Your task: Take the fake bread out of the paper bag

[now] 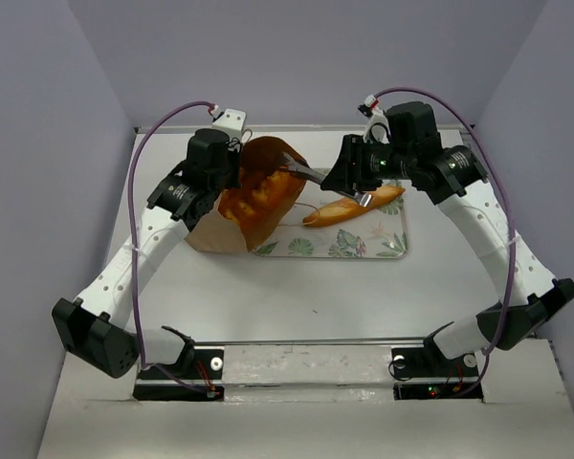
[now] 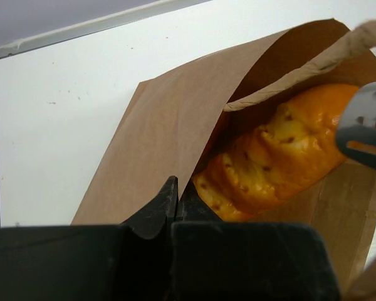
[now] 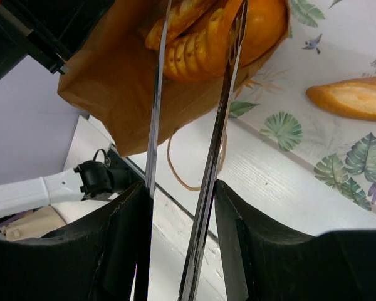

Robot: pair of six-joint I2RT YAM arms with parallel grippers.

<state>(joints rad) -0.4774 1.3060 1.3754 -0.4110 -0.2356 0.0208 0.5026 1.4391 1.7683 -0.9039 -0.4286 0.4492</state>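
Note:
The brown paper bag (image 1: pixel 231 229) stands tilted with its mouth facing up and to the right. My left gripper (image 2: pixel 174 194) is shut on the bag's upper edge (image 2: pixel 156 144) and holds the mouth open. A glossy orange loaf of fake bread (image 2: pixel 282 157) shows inside. My right gripper (image 3: pixel 178 188) is shut on a pair of metal tongs (image 3: pixel 219 125). The tongs' arms reach to the bag's mouth and straddle a scored loaf (image 3: pixel 194 50) there. Another slim loaf (image 1: pixel 349 208) lies on the leaf-print mat (image 1: pixel 373 247), outside the bag.
A twisted paper handle (image 3: pixel 175 169) hangs from the bag over the white table. A second handle (image 2: pixel 313 63) crosses the bag's mouth. The leaf-print mat lies to the right of the bag. Purple walls close in at the left, right and back.

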